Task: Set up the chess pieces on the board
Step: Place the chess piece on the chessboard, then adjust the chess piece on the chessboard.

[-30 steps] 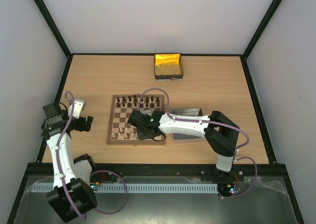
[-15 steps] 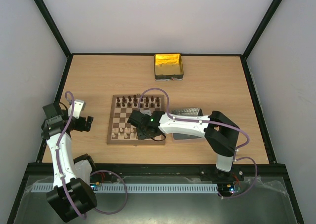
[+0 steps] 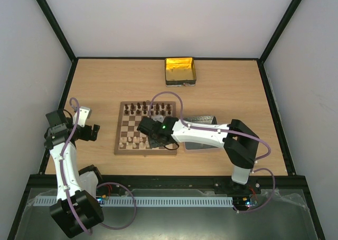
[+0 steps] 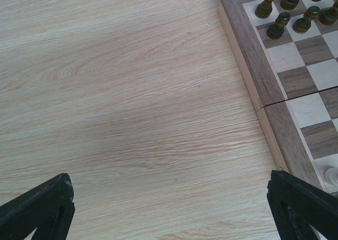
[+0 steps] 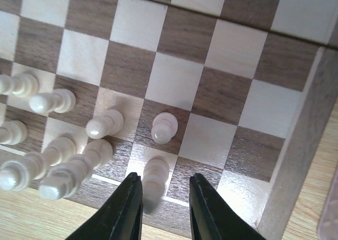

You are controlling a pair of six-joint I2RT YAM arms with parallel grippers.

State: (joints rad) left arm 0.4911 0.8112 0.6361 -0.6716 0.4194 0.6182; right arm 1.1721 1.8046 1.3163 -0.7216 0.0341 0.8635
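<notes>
Wooden and checkered, the board point(image 3: 132, 125) lies flat in the middle of the table point(image 3: 237, 86), its sides square to the table edges and a fold seam running across it from left to right. The dark pieces point(image 3: 148, 109) stand upright along its two far rows. The cream pieces point(image 3: 132, 141) stand upright at the near side, gathered toward the left half.

The right gripper point(image 5: 166, 181) hangs over the near edge of the board point(image 5: 174, 81), fingers pointing down. Its jaws are only a little apart, with one cream piece point(image 5: 156, 171) standing on end between them in the nearest row. One finger is right against the piece, but a clear gap shows on the other side, so it is not clamped.

The left gripper point(image 4: 168, 197) is spread wide and holds nothing. It hovers over bare table just left of the board point(image 4: 264, 86).

A yellow tin point(image 3: 180, 71) sits well beyond the board, and a grey tray point(image 3: 200, 118) lies just beside its right edge.
</notes>
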